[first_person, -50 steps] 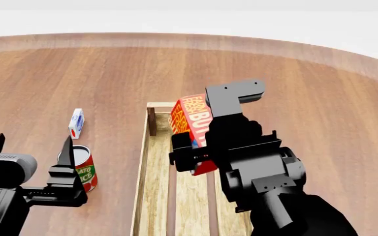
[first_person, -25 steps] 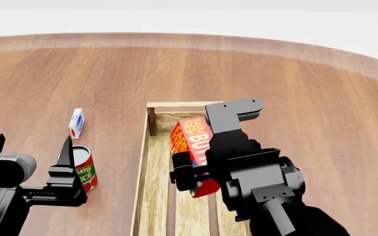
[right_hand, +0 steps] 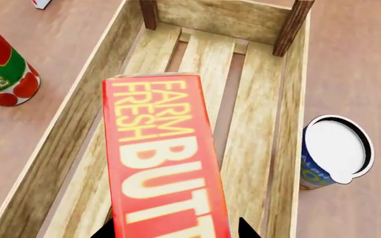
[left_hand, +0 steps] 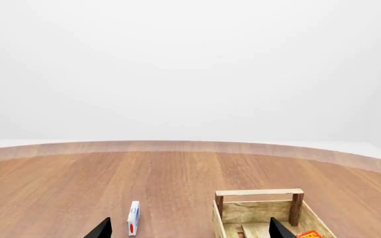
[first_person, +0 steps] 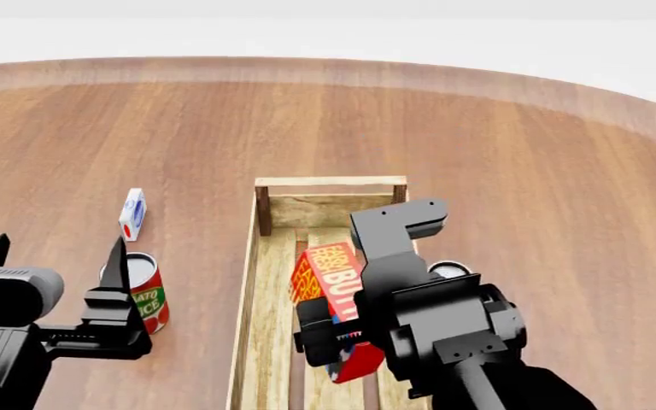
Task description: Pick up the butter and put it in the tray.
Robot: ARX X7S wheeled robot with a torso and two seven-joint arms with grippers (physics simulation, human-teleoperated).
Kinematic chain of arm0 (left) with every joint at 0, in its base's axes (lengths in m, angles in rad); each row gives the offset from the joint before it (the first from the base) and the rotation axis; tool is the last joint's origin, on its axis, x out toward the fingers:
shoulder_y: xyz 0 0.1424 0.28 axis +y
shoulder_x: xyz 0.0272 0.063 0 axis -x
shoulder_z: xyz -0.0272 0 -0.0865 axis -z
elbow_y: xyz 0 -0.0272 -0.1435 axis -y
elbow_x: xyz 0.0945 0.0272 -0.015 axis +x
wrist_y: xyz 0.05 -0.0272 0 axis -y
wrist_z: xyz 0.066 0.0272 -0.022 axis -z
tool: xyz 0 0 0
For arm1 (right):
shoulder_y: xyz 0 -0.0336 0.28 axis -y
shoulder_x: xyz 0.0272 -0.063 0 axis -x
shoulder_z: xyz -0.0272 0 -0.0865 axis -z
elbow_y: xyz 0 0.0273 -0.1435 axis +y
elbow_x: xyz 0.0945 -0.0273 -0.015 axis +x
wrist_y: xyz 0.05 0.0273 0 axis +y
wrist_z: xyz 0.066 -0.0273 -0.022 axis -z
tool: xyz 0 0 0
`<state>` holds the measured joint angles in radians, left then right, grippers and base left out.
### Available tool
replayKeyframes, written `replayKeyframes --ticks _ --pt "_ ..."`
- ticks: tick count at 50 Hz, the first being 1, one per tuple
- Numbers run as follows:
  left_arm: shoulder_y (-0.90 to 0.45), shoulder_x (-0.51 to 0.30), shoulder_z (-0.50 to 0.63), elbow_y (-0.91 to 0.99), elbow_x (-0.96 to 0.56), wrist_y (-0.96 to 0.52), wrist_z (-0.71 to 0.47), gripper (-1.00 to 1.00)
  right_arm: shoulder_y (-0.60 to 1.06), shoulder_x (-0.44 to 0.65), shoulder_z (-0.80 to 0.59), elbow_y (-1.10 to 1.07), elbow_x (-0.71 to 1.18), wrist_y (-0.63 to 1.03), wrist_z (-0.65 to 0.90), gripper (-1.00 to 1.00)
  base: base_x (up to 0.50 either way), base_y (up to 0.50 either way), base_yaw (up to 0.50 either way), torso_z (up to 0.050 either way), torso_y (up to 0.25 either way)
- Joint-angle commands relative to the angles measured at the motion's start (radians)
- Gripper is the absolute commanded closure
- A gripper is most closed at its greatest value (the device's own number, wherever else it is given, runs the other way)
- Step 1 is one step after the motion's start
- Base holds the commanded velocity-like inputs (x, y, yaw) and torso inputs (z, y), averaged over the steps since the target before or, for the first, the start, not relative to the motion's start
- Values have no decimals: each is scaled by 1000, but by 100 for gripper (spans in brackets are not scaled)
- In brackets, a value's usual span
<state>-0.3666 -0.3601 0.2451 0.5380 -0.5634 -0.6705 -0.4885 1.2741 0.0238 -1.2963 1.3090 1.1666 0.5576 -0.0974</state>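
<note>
Over the tray's slatted floor, the butter (first_person: 330, 282) hangs tilted in the right gripper (first_person: 345, 337), whose fingers are clamped on the carton's near end. The tray (first_person: 262, 256) lies directly beneath, so the placing step looks nearly done. To finish well, I would lower until the carton meets the slats, level it along the tray's length, and part the fingers only then, keeping clear of the side walls. Its face reads "FARM FRESH BUTT", the rest hidden. A red can (first_person: 146, 295), label partly readable as "ATO ICE", stands just outside the tray, near the left gripper (first_person: 55, 256), fingers apart.
</note>
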Motion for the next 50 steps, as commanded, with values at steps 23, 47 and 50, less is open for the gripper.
replayKeyframes --ticks 23,47,50 --pt "-1 14 -19 -11 13 25 14 -100 5 -24 105 0 -86 14 -37 -100 0 0 0 0 0" --pt "-2 8 -21 -22 3 33 11 -100 144 -24 -53 -16 21 -2 7 -100 0 0 0 0 0" --pt "-4 7 -23 -20 -1 31 10 -100 165 -24 -87 -16 50 -13 12 -100 0 0 0 0 0"
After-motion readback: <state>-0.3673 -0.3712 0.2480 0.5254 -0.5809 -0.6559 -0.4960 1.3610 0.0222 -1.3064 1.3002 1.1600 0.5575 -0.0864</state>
